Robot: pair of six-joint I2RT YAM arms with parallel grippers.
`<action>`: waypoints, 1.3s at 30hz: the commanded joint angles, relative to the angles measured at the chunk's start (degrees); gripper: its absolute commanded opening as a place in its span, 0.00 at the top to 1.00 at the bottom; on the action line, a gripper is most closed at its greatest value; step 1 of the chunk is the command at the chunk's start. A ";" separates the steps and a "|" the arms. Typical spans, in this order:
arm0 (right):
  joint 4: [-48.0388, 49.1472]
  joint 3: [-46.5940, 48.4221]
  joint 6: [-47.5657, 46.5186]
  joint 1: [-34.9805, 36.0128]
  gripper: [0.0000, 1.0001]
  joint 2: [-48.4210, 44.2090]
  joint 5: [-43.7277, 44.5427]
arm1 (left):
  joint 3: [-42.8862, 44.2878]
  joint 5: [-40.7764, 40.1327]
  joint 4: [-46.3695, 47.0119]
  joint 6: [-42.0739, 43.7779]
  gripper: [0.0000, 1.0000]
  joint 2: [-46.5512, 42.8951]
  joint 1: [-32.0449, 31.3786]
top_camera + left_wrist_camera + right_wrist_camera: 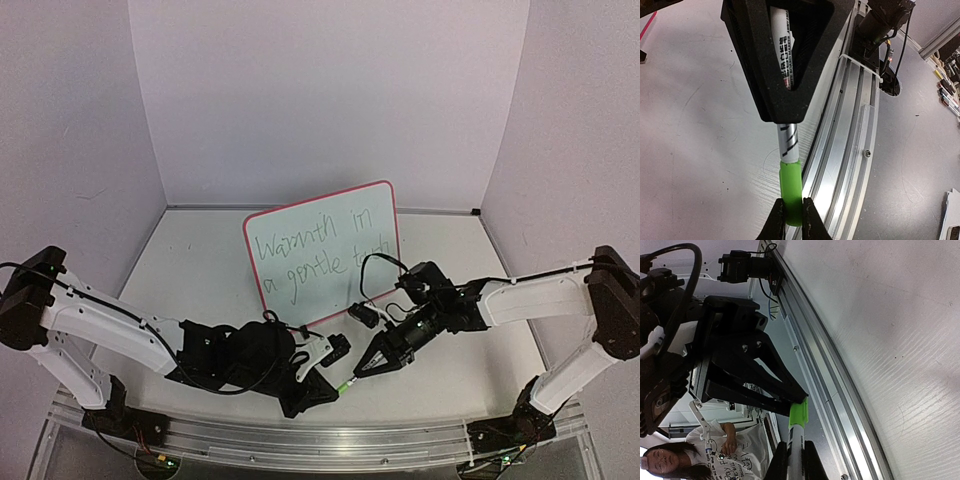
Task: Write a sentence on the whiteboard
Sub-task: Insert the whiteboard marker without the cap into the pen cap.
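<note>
The whiteboard [322, 200] with a red-pink frame stands upright at the middle of the table. The sentence [312, 256] in thin green handwriting fills two lines on it. In front of it, near the table's front edge, both grippers meet on a white marker [788, 140]. My left gripper [793, 220] is shut on the marker's green cap [791, 190]. My right gripper [795, 462] is shut on the white barrel [797, 445], with the cap [798, 415] sitting on the barrel's end. In the top view the left gripper [333, 386] and the right gripper [360, 372] face each other, tip to tip.
An aluminium rail [300, 435] runs along the table's near edge, right below the marker; it also shows in the left wrist view [850, 150] and the right wrist view [830, 390]. My black right wrist camera sits at the board's lower right. A person [670, 460] is beyond the rail.
</note>
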 commanded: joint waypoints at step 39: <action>4.41 3.83 1.06 0.66 1.00 -4.80 1.77 | 0.69 -0.60 1.58 1.33 0.50 -13.67 1.96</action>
